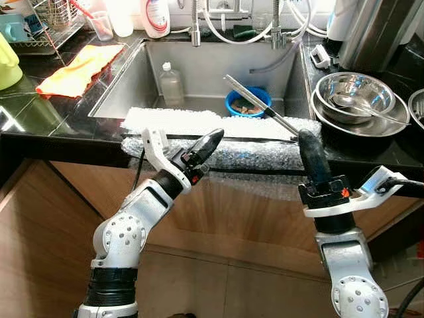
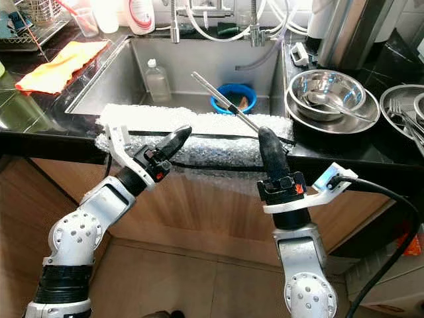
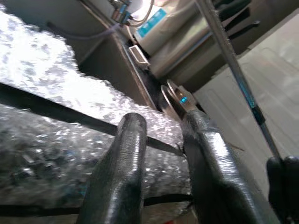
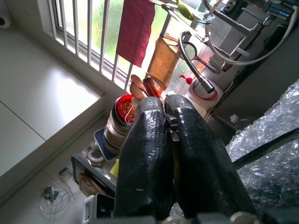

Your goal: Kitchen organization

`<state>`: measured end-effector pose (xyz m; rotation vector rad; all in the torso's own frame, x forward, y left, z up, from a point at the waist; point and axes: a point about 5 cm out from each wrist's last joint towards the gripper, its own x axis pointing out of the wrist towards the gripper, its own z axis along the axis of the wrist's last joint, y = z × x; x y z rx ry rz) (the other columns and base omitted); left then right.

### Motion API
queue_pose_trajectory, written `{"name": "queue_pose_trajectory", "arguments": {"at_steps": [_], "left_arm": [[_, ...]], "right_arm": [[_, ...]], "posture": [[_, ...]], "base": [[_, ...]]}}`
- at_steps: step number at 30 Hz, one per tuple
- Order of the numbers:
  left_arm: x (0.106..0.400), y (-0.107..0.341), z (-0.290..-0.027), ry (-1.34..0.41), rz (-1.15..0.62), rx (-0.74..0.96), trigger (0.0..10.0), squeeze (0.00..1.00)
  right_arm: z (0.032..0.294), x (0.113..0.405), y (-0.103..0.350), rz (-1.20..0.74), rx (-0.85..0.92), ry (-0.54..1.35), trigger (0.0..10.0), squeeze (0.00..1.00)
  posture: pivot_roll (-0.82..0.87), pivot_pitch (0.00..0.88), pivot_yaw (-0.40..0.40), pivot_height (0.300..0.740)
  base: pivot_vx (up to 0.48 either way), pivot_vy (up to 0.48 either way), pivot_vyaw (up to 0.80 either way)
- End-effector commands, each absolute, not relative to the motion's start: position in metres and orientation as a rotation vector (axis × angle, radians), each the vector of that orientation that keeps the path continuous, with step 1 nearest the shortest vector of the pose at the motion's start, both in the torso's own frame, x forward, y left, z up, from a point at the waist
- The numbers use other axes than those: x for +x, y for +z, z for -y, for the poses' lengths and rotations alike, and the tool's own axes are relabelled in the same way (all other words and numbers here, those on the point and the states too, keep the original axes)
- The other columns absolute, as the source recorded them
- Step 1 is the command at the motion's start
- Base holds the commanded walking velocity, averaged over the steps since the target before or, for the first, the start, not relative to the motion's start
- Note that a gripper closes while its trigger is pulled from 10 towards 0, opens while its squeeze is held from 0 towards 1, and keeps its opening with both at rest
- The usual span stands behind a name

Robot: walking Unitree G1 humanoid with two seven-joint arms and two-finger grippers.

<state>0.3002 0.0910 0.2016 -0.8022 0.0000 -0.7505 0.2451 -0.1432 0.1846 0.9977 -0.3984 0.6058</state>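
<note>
Kitchen organization: early stage, sink still cluttered.
Our right tool (image 1: 308, 142) grips tongs (image 1: 255, 101); left tool (image 1: 211, 140) narrowly parted, empty; bowl (image 1: 248, 103), bottle (image 1: 171, 85) beyond remain unsorted.

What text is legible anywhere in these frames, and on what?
None legible.
White plastic bottle with red label behind the steel sink: print too blurred.
Blue-and-white label on the white appliance in the left wrist view: too blurred.
Clear plastic bottle in the sink: no readable label.
</note>
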Motion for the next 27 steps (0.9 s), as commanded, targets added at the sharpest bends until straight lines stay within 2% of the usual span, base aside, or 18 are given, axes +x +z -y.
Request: {"name": "queue_pose_trajectory", "arguments": {"at_steps": [1,2,3,15,22,27], "left_arm": [[0.301,0.201,-0.088,-0.779,-0.022,-0.781,10.0,1.0],[0.3,0.2,-0.086,-0.783,-0.036,-0.766,10.0,0.94],[0.3,0.197,-0.085,-0.786,-0.052,-0.742,10.0,0.0],[0.301,0.204,-0.073,-0.844,-0.058,-0.776,10.0,0.0],[0.3,0.209,-0.074,-0.872,-0.023,-0.795,10.0,0.0],[0.304,0.218,-0.083,-0.816,0.066,-0.847,10.0,0.0]], "right_arm": [[0.136,0.244,0.186,0.401,1.024,0.643,10.0,0.0],[0.135,0.243,0.187,0.404,1.026,0.658,10.0,0.0],[0.133,0.242,0.187,0.4,1.025,0.676,10.0,0.0],[0.116,0.239,0.186,0.344,0.983,0.749,10.0,0.0],[0.122,0.244,0.186,0.378,0.978,0.681,10.0,0.0],[0.124,0.244,0.187,0.392,0.984,0.671,10.0,0.0]], "posture": [[0.01,0.103,0.084,0.74],[0.01,0.103,0.084,0.74],[0.01,0.107,0.084,0.74],[0.01,0.121,0.089,0.74],[0.01,0.123,0.098,0.74],[0.01,0.124,0.104,0.74]], "base": [[0.0,0.0,0.0],[0.0,0.0,0.0],[0.0,0.0,0.0],[0.0,0.0,0.0],[0.0,0.0,0.0],[0.0,0.0,0.0]]}}
